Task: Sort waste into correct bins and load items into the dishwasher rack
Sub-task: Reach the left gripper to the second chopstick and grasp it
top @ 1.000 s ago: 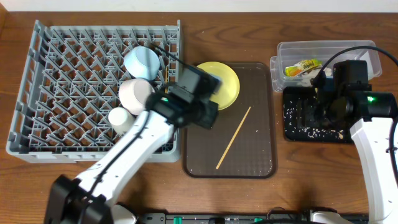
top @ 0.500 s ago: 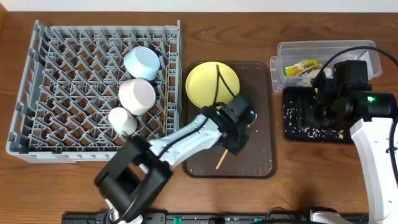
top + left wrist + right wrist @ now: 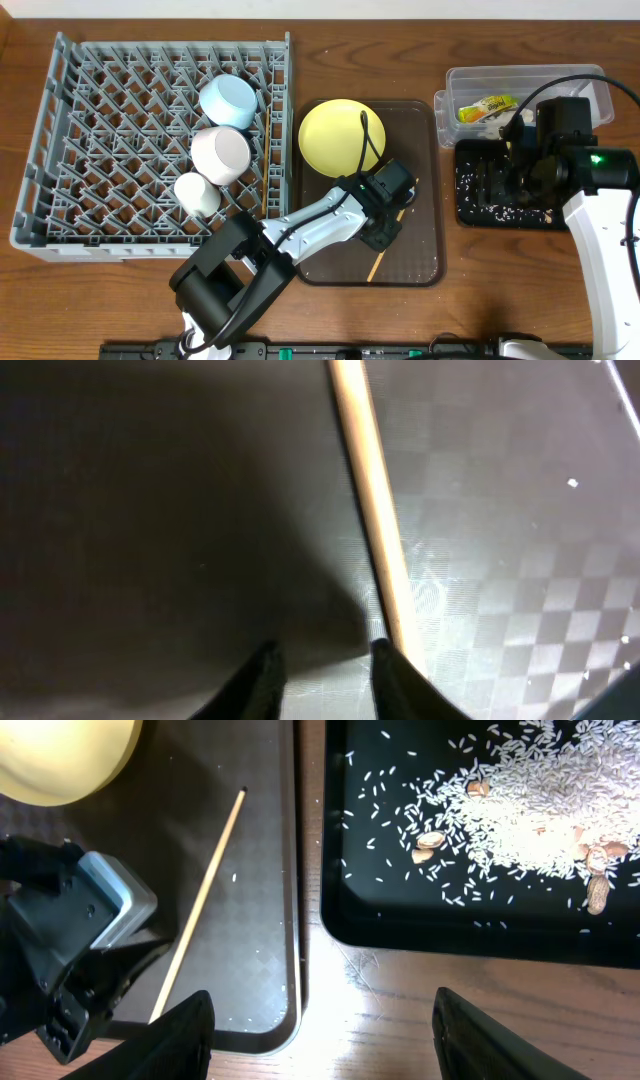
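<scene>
The left gripper (image 3: 325, 660) is down on the dark brown serving tray (image 3: 150, 510), its jaws only slightly apart with bare tray floor showing in the gap. The wooden chopstick (image 3: 372, 510) lies flat on the tray and runs away ahead of the gripper. Its near part lies against the outer edge of one fingertip (image 3: 395, 675), not between the two. From overhead, the yellow plate (image 3: 340, 135) sits on the same tray just beyond this gripper. The grey dishwasher rack (image 3: 100, 130) stands off to its left on the bench, holding the bowls, the cup and a second chopstick (image 3: 263, 185).

The right gripper (image 3: 330, 1040) hangs with its fingers (image 3: 185, 1030) wide apart, holding nothing. It is above the strip of bench between the serving tray and the black tray (image 3: 450, 925). The rice scraps (image 3: 540, 810) are strewn in that tray, ahead of the gripper and to its right.
</scene>
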`<state>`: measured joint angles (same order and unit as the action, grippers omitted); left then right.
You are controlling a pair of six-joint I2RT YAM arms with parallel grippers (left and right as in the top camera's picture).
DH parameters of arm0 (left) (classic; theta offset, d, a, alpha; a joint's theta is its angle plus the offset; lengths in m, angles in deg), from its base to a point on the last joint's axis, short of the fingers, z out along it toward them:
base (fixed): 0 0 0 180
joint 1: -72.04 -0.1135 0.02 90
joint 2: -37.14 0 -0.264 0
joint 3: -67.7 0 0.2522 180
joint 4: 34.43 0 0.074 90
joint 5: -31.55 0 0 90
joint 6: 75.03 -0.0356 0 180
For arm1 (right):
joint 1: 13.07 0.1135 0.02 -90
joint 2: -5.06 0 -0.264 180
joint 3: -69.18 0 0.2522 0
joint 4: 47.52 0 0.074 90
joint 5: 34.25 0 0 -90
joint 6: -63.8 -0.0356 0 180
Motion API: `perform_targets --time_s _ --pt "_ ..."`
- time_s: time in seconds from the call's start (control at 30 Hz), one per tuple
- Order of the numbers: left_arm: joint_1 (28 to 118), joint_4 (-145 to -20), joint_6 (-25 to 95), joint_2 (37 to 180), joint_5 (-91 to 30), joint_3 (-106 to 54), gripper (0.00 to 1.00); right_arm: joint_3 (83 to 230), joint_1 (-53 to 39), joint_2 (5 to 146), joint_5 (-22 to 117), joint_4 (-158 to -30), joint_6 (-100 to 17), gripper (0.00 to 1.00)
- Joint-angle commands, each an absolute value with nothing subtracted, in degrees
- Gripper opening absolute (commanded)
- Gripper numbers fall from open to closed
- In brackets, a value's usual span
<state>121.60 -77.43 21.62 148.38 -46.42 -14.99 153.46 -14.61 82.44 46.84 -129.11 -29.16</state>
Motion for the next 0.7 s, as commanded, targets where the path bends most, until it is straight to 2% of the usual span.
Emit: perform_targets --time_s 0.0,0.1,0.2,0.67 --pt "121.6 -78.0 23.2 152.1 -47.5 -13.8 0.27 154.1 -14.5 81.8 47.4 -129.0 -28.7 0.68" --pt "121.8 -78.0 23.2 152.1 -47.5 -13.8 0.29 154.1 -14.5 81.8 47.4 -129.1 -28.7 0.68" --pt "121.8 -78.5 23.2 151.6 -47.1 -13.8 0.46 154.1 -14.5 81.8 47.4 -129.2 -28.7 0.68" --pt "123.8 -79.0 24.0 148.0 -48.3 -14.6 0.50 154.1 -14.5 81.8 47.4 -129.2 -28.7 0.68"
